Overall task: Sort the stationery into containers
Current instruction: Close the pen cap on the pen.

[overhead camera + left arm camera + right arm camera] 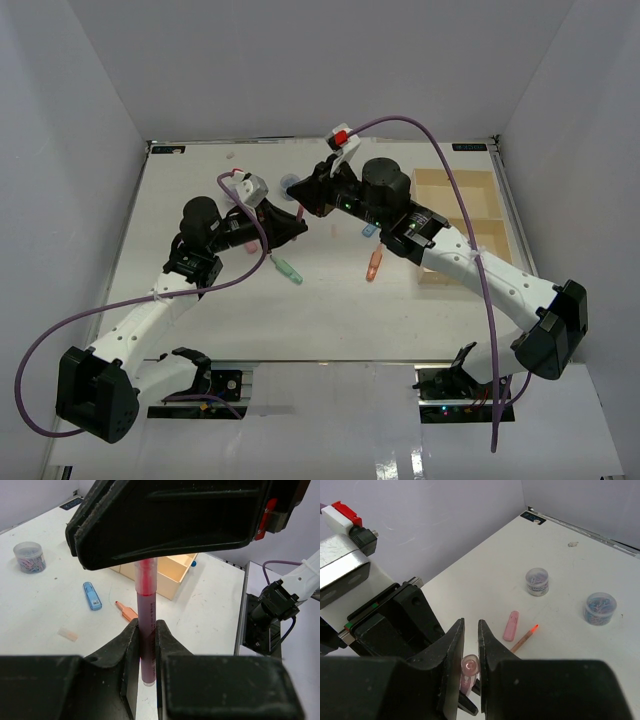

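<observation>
Left gripper and right gripper both clenched on one pink pen.
The left pinched it near one end; the right gripped the other end, covering it in the left wrist view. From above, the pen was only partly hidden between them. The tray, partly under the right arm, sat well apart.

Pink pen glossy translucent plastic, tray pale matt wood, pot clear plastic, table smooth matt white

You have a white tabletop walled in by pale grey panels, with a small black label at its far-left corner.
</observation>
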